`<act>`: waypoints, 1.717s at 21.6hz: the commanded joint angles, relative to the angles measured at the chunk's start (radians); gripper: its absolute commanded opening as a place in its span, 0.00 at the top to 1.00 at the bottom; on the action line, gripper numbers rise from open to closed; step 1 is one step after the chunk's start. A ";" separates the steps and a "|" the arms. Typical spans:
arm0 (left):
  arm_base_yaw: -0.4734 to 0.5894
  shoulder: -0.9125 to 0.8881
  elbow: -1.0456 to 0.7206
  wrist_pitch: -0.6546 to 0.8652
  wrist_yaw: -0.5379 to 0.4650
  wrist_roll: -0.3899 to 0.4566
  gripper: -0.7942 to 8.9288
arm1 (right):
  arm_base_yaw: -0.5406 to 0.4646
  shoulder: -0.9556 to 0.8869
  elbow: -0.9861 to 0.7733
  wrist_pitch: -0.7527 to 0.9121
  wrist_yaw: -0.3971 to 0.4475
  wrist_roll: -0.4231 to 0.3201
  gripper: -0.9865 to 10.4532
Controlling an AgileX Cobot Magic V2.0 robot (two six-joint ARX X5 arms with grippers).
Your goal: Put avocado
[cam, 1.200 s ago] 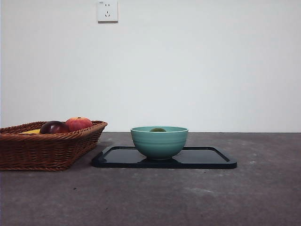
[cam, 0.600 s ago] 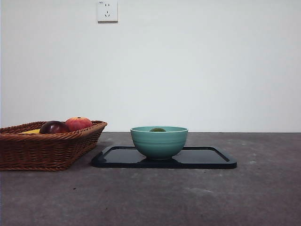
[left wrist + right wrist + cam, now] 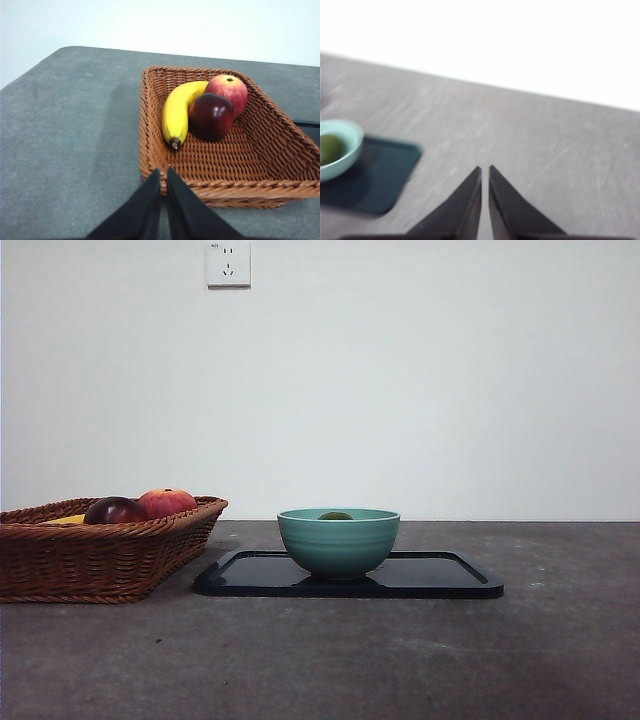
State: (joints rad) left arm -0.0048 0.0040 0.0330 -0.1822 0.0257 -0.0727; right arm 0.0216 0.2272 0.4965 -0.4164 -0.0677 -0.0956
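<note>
- Resting inside the teal bowl (image 3: 338,543) on the black tray (image 3: 440,578), the avocado (image 3: 336,516) lies apart from both arms.
- Left gripper (image 3: 162,172), jaws together, hangs by the wicker basket (image 3: 215,190).
- Right gripper (image 3: 485,170), jaws together, hangs over bare table (image 3: 545,150).

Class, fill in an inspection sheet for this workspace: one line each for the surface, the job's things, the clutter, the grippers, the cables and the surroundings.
Surface: grey table, bare in front of the tray.
Job's things: avocado lies inside the teal bowl, only its top showing above the rim; the bowl stands on the black tray.
Clutter: wicker basket beside the tray holds a banana, a dark maroon fruit and a red-orange fruit, all touching.
Grippers: left gripper near the basket's rim, jaws shut, empty; right gripper over bare table beside the tray, jaws shut, empty.
Cables: nothing seen.
Surroundings: white wall with a socket.
</note>
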 commanded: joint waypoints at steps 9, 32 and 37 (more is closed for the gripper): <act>-0.001 -0.001 -0.022 -0.005 0.009 -0.007 0.90 | -0.057 -0.158 -0.460 0.396 -0.001 0.080 0.90; -0.001 -0.001 -0.021 -0.005 0.009 -0.007 0.90 | -0.103 -0.224 -0.486 0.262 0.066 0.115 0.90; -0.001 -0.001 -0.021 -0.005 0.009 -0.007 0.90 | -0.103 -0.224 -0.486 0.262 0.066 0.115 0.90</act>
State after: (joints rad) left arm -0.0048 0.0036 0.0330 -0.1822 0.0261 -0.0727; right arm -0.0803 0.0051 0.0162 -0.1665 -0.0040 0.0059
